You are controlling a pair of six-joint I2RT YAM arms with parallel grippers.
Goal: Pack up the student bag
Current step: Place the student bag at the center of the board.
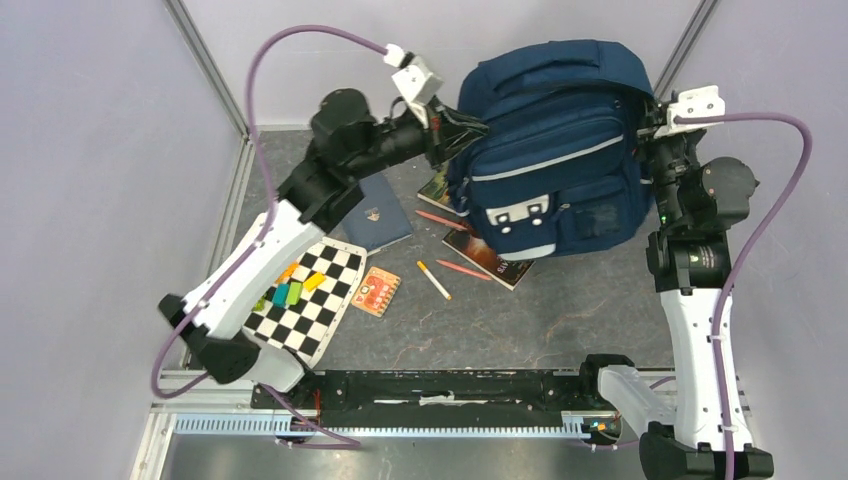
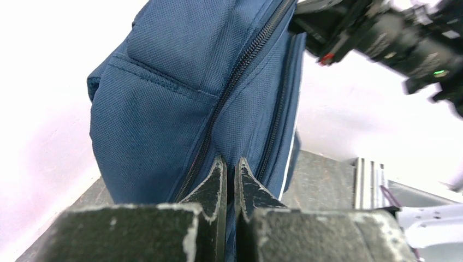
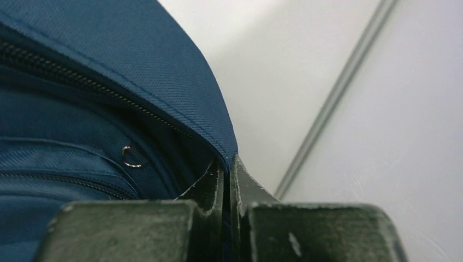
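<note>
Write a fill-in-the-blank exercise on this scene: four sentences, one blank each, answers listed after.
1. The student bag is made of navy ____ fabric.
2. The coloured blocks lie on a black-and-white chequered ____.
3. The right fingers are ____ on the bag's edge.
4. The pale pencil lies on the ____, not in the bag.
Missing words: blue; board; shut; table.

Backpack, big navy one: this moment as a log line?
left gripper: shut on navy-blue fabric backpack | right gripper: shut on its other side | status: held both sides
</note>
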